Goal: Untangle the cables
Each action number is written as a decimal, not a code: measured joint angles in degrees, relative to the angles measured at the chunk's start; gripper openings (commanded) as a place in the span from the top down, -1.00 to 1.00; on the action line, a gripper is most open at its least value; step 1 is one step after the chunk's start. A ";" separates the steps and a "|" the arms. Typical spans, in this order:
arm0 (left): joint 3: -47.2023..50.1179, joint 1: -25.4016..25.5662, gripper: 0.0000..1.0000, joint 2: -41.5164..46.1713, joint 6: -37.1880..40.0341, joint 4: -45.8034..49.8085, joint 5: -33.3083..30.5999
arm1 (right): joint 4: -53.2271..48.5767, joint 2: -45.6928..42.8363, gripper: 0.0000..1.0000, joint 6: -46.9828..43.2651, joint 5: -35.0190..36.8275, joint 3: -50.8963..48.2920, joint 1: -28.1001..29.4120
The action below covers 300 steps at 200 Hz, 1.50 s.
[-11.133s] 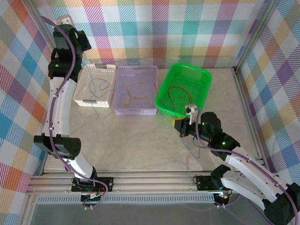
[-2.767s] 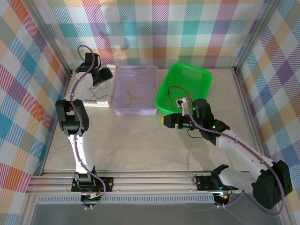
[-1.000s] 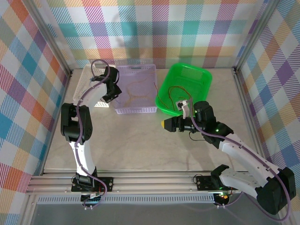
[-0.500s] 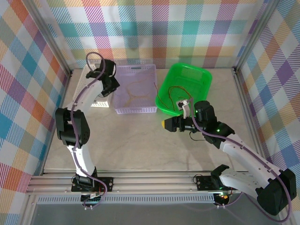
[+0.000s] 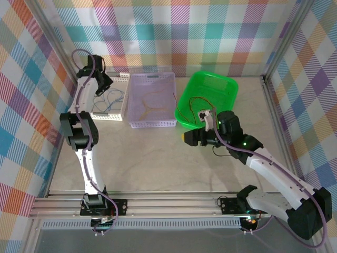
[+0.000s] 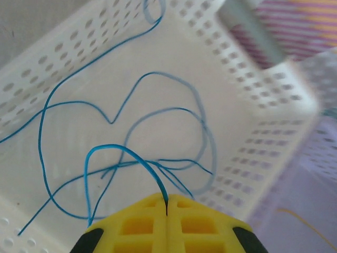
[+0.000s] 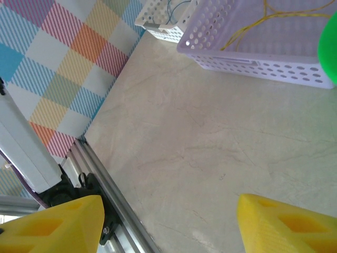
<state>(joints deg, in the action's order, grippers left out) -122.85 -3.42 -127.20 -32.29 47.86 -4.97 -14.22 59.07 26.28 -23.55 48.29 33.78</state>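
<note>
Cables [image 5: 149, 103] lie split among three containers: a blue cable [image 6: 118, 147] in the white basket [image 5: 105, 117], a yellow cable [image 7: 247, 26] in the lilac basket [image 5: 152, 125], and red strands [image 5: 197, 99] in the green tub [image 5: 226, 84]. The left gripper [image 6: 166, 201], fingers together, pinches the blue cable above the white basket. The right gripper [image 7: 168, 226] hovers spread apart over the bare table [image 7: 210, 142] just beside the green tub.

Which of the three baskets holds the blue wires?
The white perforated plastic basket, leftmost; the lilac perforated basket holds yellow wire, the green plastic tub red wires.
</note>
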 measured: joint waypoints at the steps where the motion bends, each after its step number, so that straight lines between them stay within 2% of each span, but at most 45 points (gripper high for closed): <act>1: 0.00 -0.04 1.00 -0.17 0.00 0.07 0.04 | -0.11 0.17 -0.35 0.00 0.09 0.26 0.00; 25: 0.00 -0.42 1.00 -4.79 0.00 1.42 1.36 | -1.36 4.09 -0.36 -0.24 1.51 4.74 0.00; 36: -0.02 -0.42 0.70 -6.29 0.07 1.79 2.01 | -2.60 6.40 -0.37 -0.42 2.47 7.56 0.00; 53: 0.00 -0.48 0.11 -7.41 0.07 1.79 3.54 | -4.76 11.06 -0.39 -1.44 3.69 13.07 -0.17; 64: 0.13 -0.48 -0.15 -7.45 0.02 1.75 4.55 | -5.66 14.19 -0.39 -1.77 4.00 16.76 -0.85; 101: 1.70 -0.20 -0.58 -4.07 -0.15 1.36 6.03 | -9.38 27.15 -0.39 -3.04 4.11 31.26 -3.56; 126: 2.47 0.28 -0.91 1.09 0.79 1.42 5.97 | -11.67 36.87 -0.40 -5.55 6.88 41.90 -4.42; 150: 3.17 2.08 -0.97 7.58 1.33 1.16 5.18 | -15.76 49.31 -0.39 -8.15 8.92 56.89 -5.38; 174: 5.27 6.19 -0.98 14.27 2.16 0.66 4.24 | -20.02 62.51 -0.39 -10.91 10.75 72.06 -6.56; 209: 8.41 11.91 -0.99 18.71 2.82 -0.35 2.54 | -27.41 77.85 -0.40 -12.68 11.78 90.09 -8.79; 254: 13.90 15.96 -0.95 18.51 3.45 -1.46 0.68 | -28.46 83.45 -0.44 -14.40 11.41 95.01 -11.37; 300: 11.61 22.23 -0.92 14.25 4.44 -1.64 -0.72 | -24.41 87.38 -0.46 -17.00 10.29 99.41 -13.18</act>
<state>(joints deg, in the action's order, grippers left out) -111.24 18.81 -112.95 -27.86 46.22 -5.69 -38.63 146.45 9.28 -13.26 147.70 20.60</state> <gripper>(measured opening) 0.961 0.725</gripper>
